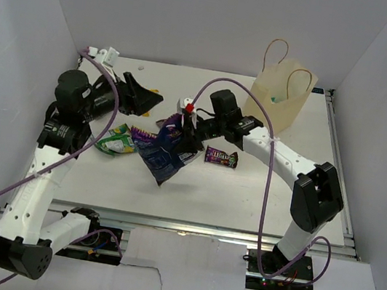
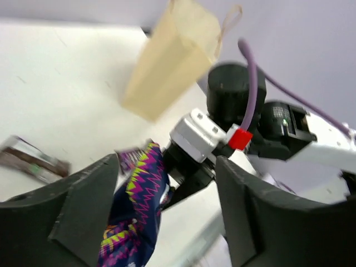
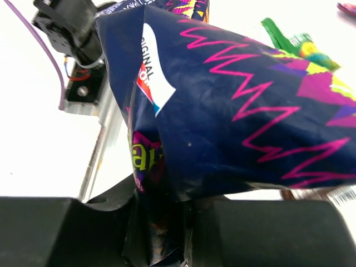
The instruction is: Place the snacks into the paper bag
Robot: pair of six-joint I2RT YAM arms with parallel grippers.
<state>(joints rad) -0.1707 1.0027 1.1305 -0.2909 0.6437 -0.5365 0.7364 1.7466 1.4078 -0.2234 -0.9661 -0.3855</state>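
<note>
My right gripper is shut on the top of the large dark blue bag and holds it lifted over the table's middle. In the right wrist view the bag fills the frame, pinched between the jaws. My left gripper is open and empty, left of the bag. Its wrist view shows the bag beyond the spread fingers. The tan paper bag stands upright at the back right, also in the left wrist view. A brown bar lies right of the blue bag. A green-white pouch lies to its left.
A purple part of the blue bag shows beside the green-white pouch. Something teal shows inside the paper bag's mouth. A bit of yellow shows at the left fingertips. White walls close in the table on the left, back and right.
</note>
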